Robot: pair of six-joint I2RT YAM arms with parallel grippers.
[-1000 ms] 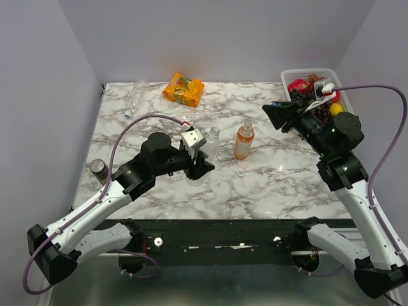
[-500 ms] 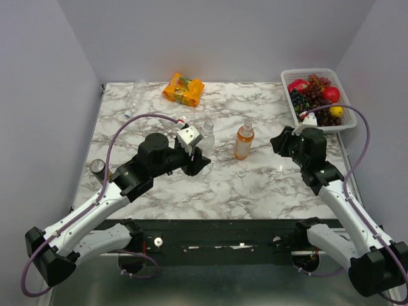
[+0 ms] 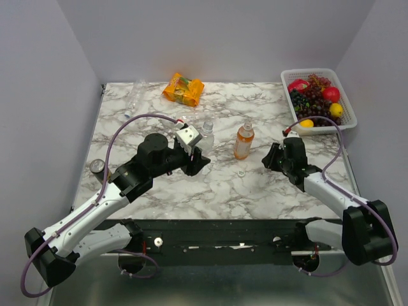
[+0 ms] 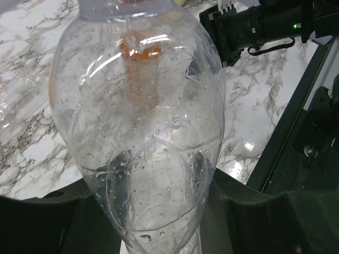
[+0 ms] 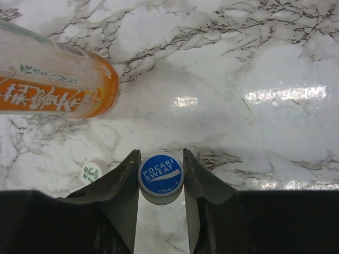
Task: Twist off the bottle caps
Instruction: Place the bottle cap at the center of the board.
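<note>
A second ago the right arm was up high by the fruit basket point(image 3: 349, 108). Now it has come down low. The right claw point(image 3: 270, 157) is close over the table point(image 3: 268, 191), just right of the orange bottle point(image 3: 243, 141). The left arm has hardly moved. The left claw point(image 3: 199, 160) is closed tight on a clear bottle point(image 3: 205, 135), left of the orange one.

The table is white marble with grey veins. Plain pale walls point(image 3: 223, 38) stand round it. An orange snack packet point(image 3: 183, 89) lies at the far side.

The top view cannot show what the right claw has. Its own camera does: a blue cap point(image 5: 161, 173) is pinched between the two fingers. A white cap point(image 5: 94, 172) lies on the table to its left. The left claw's camera looks right through the clear bottle.
</note>
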